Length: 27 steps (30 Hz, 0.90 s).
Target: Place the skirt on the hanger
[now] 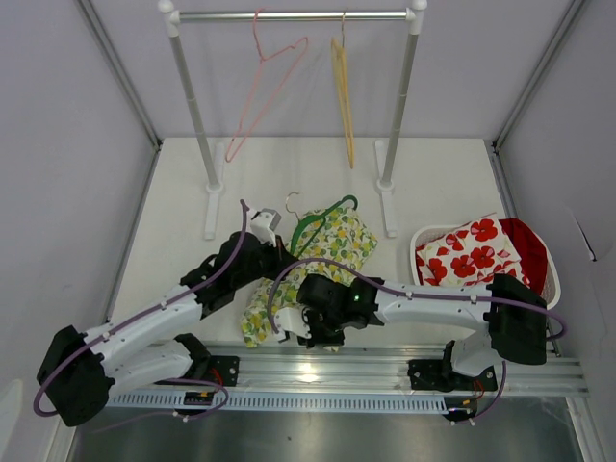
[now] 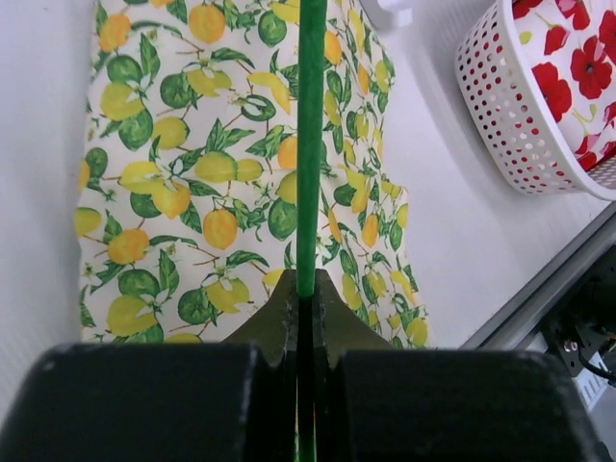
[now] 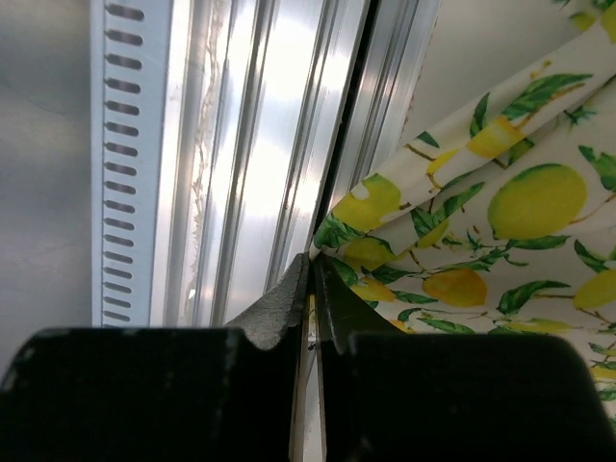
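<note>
Left wrist: left gripper (image 2: 306, 300) clamped green hanger (image 2: 310, 144) over skirt (image 2: 192, 192); right gripper (image 3: 313, 279) pinched skirt's edge. Seemed limp, light; hold waistband.

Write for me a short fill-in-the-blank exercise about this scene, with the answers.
1. The hanger in the left end effector is ___ in colour.
2. The right end effector is shut on the edge of the ___-print skirt.
3. On the rack hang ___ empty hangers.
Answers: green; lemon; two.
</note>
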{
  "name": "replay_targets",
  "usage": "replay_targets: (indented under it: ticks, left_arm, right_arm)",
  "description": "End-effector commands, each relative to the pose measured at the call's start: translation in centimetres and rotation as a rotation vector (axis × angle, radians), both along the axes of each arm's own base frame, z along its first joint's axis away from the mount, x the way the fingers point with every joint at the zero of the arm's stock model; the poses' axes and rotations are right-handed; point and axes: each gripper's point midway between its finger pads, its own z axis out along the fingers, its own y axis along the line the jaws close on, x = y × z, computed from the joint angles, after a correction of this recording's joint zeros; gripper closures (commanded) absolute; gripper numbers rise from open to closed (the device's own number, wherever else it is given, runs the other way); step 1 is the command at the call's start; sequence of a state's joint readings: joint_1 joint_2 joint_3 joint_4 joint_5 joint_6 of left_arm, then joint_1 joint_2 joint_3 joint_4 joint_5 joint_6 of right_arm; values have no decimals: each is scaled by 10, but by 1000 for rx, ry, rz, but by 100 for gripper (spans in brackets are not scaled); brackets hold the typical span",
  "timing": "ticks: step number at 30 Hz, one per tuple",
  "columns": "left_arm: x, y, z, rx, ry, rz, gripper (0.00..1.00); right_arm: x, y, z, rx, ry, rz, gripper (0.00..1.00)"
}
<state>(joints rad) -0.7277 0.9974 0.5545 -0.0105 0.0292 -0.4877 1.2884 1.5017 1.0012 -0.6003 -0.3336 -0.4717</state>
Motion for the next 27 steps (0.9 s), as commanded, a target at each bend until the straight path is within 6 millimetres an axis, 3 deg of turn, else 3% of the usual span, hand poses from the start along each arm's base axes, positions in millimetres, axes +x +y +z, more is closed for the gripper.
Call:
replay_targets:
  ticks: [1, 5, 6, 9, 10, 14, 17, 21, 27]
  left_arm:
    - [17, 8, 52, -14, -128, 76, 100]
    - [13, 7, 78, -16, -165, 76, 100]
    - [14, 8, 92, -21, -183, 88, 100]
    - [12, 13, 98, 16, -181, 106, 100]
    - [13, 12, 115, 3, -199, 109, 100]
    - [11, 13, 140, -1, -208, 107, 100]
    - [8, 14, 170, -19, -233, 106, 100]
    - [3, 16, 186, 4, -238, 82, 100]
    - [-2, 17, 184, 27, -236, 71, 100]
  right_arm:
    - [-15, 10, 18, 33, 58, 54, 93]
    - [-18, 18, 23, 55, 49, 69, 93]
    - [-17, 20, 24, 55, 41, 70, 94]
    - [-19, 28, 33, 74, 30, 93, 94]
    - [-18, 34, 39, 89, 18, 102, 95]
    - [-13, 42, 45, 112, -14, 99, 96]
    - [-8, 50, 49, 137, -36, 75, 96]
    - [1, 71, 66, 203, -64, 37, 96]
    - [0, 98, 102, 291, -39, 28, 96]
